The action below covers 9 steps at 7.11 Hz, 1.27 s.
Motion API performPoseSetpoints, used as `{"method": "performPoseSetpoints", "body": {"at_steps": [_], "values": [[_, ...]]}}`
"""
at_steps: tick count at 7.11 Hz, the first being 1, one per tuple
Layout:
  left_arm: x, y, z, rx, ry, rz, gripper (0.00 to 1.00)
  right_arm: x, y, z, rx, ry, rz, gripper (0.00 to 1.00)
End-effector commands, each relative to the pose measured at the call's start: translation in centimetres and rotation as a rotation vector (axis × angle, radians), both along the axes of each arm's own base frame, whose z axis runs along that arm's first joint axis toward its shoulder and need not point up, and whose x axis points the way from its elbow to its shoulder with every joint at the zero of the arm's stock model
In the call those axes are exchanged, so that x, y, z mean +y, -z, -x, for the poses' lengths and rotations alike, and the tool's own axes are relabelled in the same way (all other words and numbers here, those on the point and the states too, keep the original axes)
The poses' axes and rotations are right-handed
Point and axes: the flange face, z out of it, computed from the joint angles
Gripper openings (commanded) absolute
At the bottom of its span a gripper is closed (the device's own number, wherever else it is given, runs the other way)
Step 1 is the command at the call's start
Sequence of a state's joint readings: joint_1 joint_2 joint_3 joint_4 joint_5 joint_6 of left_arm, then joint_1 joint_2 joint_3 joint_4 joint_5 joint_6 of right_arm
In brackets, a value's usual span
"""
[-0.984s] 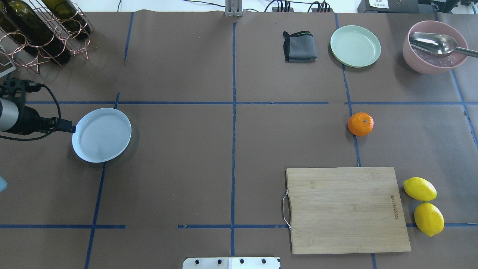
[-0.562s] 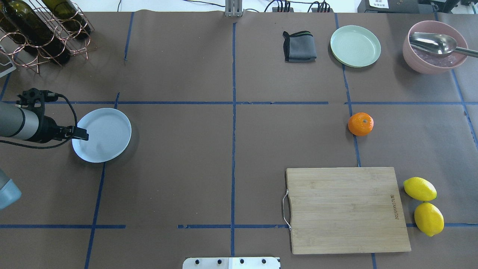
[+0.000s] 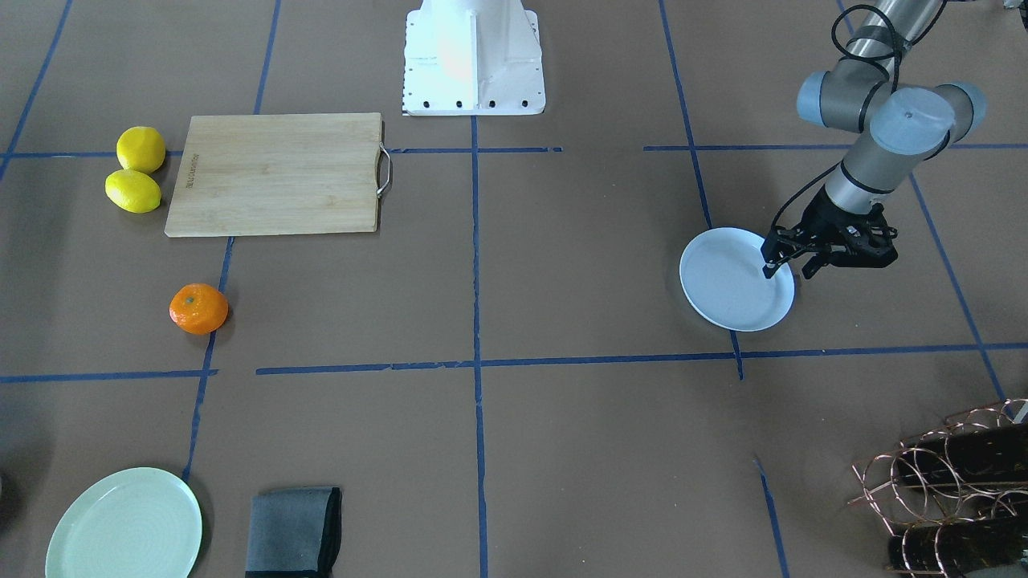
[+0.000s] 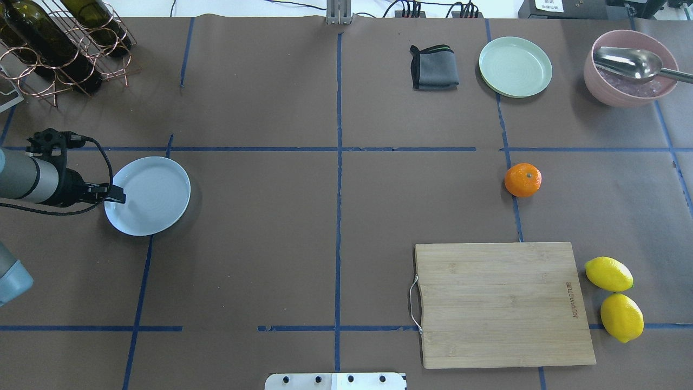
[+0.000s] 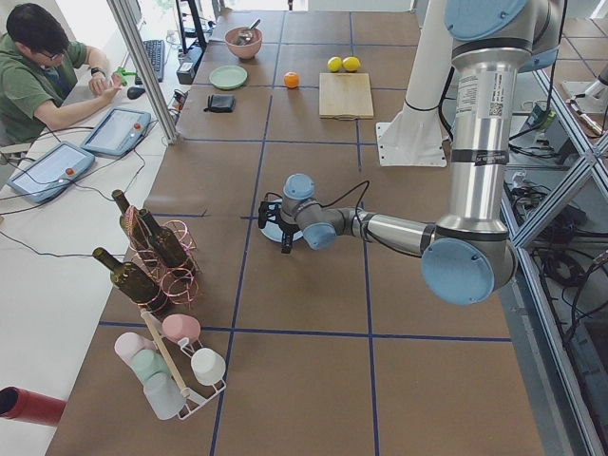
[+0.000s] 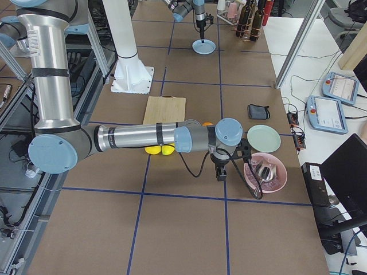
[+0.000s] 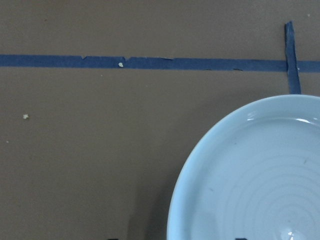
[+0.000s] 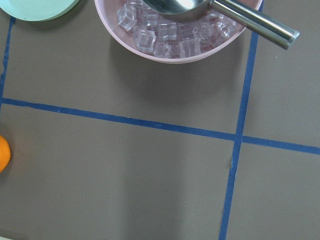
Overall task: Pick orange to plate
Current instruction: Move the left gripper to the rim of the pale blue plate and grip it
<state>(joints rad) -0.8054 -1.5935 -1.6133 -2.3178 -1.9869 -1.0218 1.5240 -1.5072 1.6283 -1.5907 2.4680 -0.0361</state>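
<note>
The orange lies alone on the table's right half, far from both arms; the front-facing view has the orange at its left. The pale bluish-white plate sits on the left half. My left gripper hangs open low over the plate's left rim, one finger on either side of it. The left wrist view shows that rim close up. My right gripper shows only in the exterior right view, beside the pink bowl; it is open. Its wrist view catches the orange at the left edge.
A wooden cutting board lies front right with two lemons beside it. At the back right are a grey cloth, a pale green plate and a pink bowl with ice and a scoop. A bottle rack stands back left.
My left arm has come in from the table's left edge, bringing its gripper over the plate's left rim. The orange and plate have not moved.
</note>
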Motion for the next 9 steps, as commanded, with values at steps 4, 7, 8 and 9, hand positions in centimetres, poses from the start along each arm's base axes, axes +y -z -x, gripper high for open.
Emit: {"method": "performPoseSetpoints", "body": {"at_steps": [4, 7, 8, 9], "values": [[0.1, 0.9, 0.1, 0.013, -0.007, -0.017, 0.0, -0.3, 0.5, 0.1, -0.002, -0.001, -0.007, 1.0], [-1.1, 5.5, 3.4, 0.067, -0.008, 0.022, 0.0, -2.5, 3.3, 1.3, -0.013, -0.038, 0.014, 1.0], [-2.4, 8.7, 4.5, 0.099, -0.015, 0.057, 0.0, -3.3, 4.5, 2.5, -0.017, -0.041, 0.026, 1.0], [-4.3, 13.5, 4.5, 0.116, -0.012, 0.069, 0.0, -3.3, 5.2, 4.1, -0.016, -0.034, 0.038, 1.0]]}}
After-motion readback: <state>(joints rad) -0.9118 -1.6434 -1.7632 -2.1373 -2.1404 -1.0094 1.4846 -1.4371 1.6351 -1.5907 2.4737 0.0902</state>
